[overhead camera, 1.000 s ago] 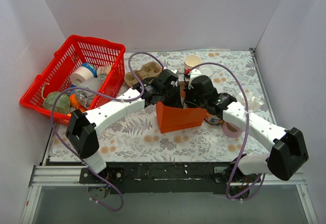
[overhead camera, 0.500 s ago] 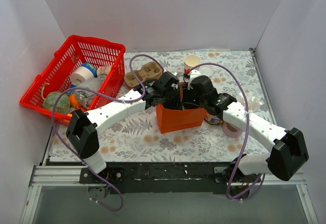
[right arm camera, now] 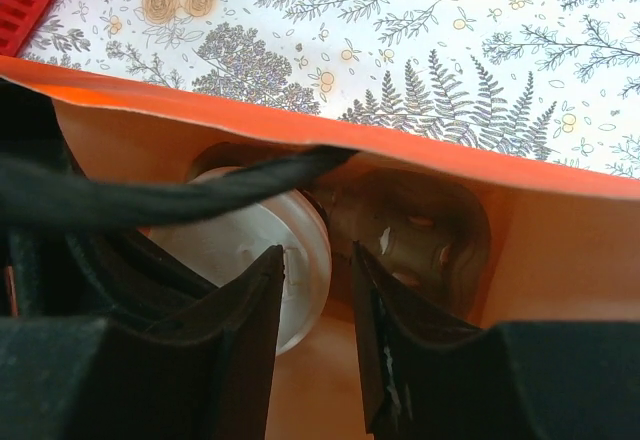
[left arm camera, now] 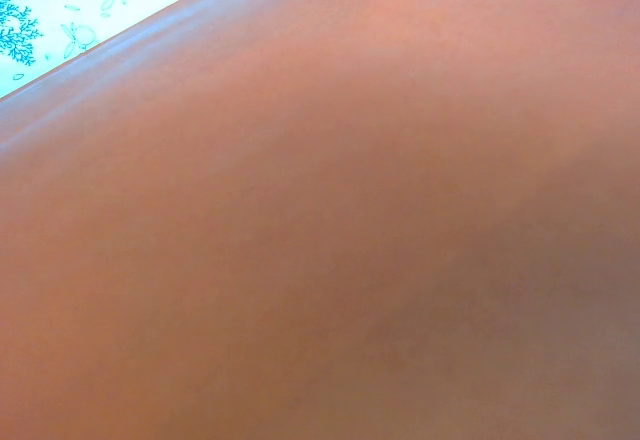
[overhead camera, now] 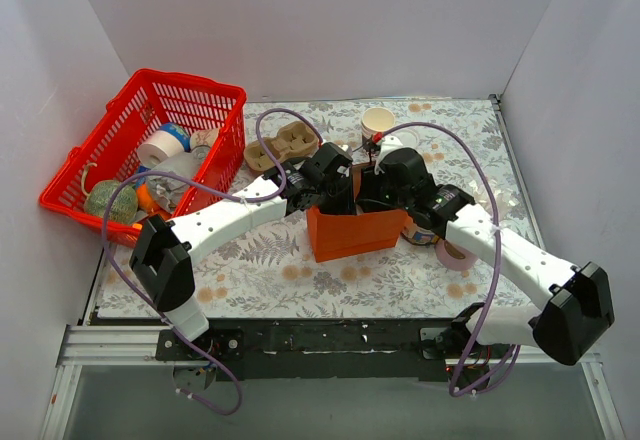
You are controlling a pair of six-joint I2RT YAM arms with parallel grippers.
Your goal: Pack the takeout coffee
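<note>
Since a second ago the right arm (overhead camera: 500, 245) has swung its elbow outward, while the left arm (overhead camera: 230, 210) has barely moved. The right fingers (right arm camera: 245, 350) stand spread just above the takeout coffee (right arm camera: 245, 245), which sits inside the orange bag (overhead camera: 350, 232) beside a brown pulp tray (right arm camera: 420, 230). The left fingers are hidden at the bag's rim, so I cannot tell their state. Open surface (overhead camera: 260, 265) lies near-left of the bag.

no legible text, no labels or numbers readable
</note>
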